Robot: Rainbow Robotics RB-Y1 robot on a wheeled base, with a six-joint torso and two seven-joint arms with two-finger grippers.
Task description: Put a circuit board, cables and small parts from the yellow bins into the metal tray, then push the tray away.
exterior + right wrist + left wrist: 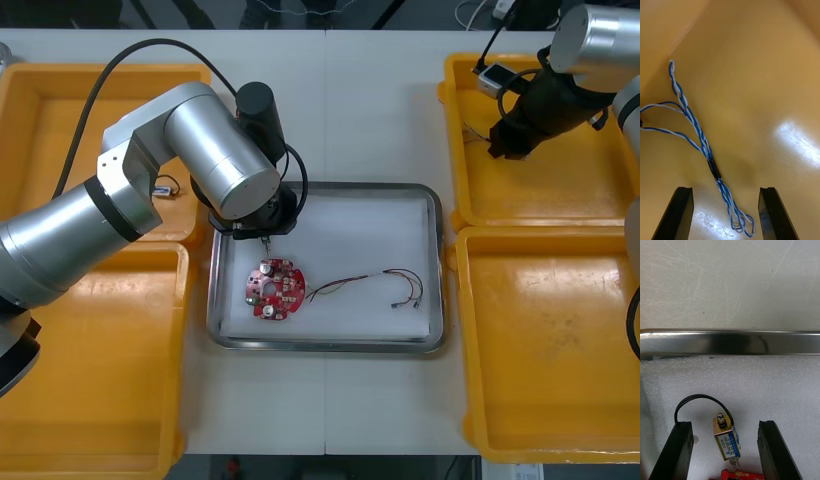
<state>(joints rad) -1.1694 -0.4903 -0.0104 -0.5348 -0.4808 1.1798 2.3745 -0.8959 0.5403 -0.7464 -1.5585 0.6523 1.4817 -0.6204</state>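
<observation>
The small metal part (725, 440) lies in the metal tray (730, 343), just beside the round red circuit board (275, 290). It sits between the spread, empty fingers of the left gripper (726, 423). Its black cable (696, 399) could catch a finger. The right gripper (725, 189), spread too, hangs over the blue and white cable (696, 131) in a yellow bin (760, 67). Thin wires might slip out.

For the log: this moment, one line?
left gripper: open around small metal part in tray | right gripper: open over blue-white cable in bin | board: in tray
</observation>
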